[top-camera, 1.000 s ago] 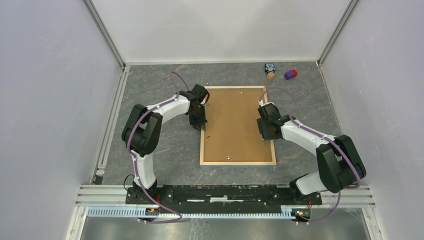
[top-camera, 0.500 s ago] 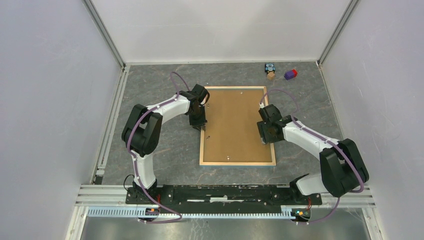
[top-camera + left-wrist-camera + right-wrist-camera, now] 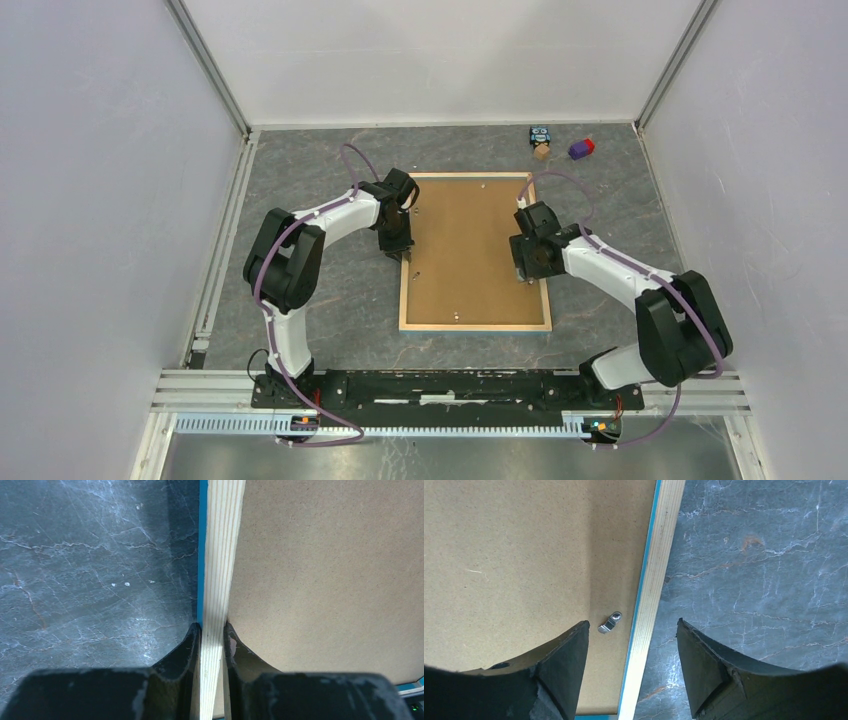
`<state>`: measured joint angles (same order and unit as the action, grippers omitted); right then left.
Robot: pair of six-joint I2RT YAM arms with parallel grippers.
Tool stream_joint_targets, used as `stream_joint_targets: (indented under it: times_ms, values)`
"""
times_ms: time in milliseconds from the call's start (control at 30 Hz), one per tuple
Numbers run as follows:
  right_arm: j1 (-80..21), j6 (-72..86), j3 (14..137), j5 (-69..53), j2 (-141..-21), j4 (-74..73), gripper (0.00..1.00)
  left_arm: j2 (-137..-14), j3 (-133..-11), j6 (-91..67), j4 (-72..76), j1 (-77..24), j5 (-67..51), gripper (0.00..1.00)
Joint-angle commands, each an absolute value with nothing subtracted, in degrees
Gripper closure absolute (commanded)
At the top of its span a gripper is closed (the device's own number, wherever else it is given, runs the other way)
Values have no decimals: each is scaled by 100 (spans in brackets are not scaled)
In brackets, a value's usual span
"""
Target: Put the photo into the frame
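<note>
Left gripper (image 3: 212, 630): clamped tight on left rail of frame (image 3: 221, 555). Right gripper (image 3: 631, 625): spread wide, straddling right rail near clip (image 3: 610, 622), holding nothing. Lying back-up mid-table (image 3: 330, 290), board (image 3: 470, 250) inside. Toys (image 3: 541, 142) at far right. White walls (image 3: 440, 60). Right side shifted slightly inward since half a second ago.

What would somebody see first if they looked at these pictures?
A big frame lies face down in the middle of the table, its pale wood border around a brown board. The left end effector pinches its left border. The right end effector hangs open over the right border, near a small metal clip.
</note>
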<state>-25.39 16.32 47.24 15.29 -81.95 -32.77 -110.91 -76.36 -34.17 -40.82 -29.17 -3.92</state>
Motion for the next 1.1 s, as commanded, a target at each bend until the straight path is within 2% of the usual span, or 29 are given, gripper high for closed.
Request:
stream_joint_targets:
  times_ms: [0, 467, 700, 1067]
  values:
    - [-2535, 1699, 4658, 1546, -8262, -3206, 30, -11159, -7717, -3319, -4170, -2870, -148, 98]
    - [-2521, 1662, 4289, 1788, -8417, -3081, 39, -11140, -7717, -3330, -4173, -2867, -141, 98]
    - [-2507, 1670, 4182, 1996, -8337, -3067, 51, -11135, -7719, -3316, -4171, -2867, -154, 98]
    - [-2509, 1580, 4060, 2148, -8240, -3184, 59, -11164, -7717, -3301, -4183, -2870, -118, 98]
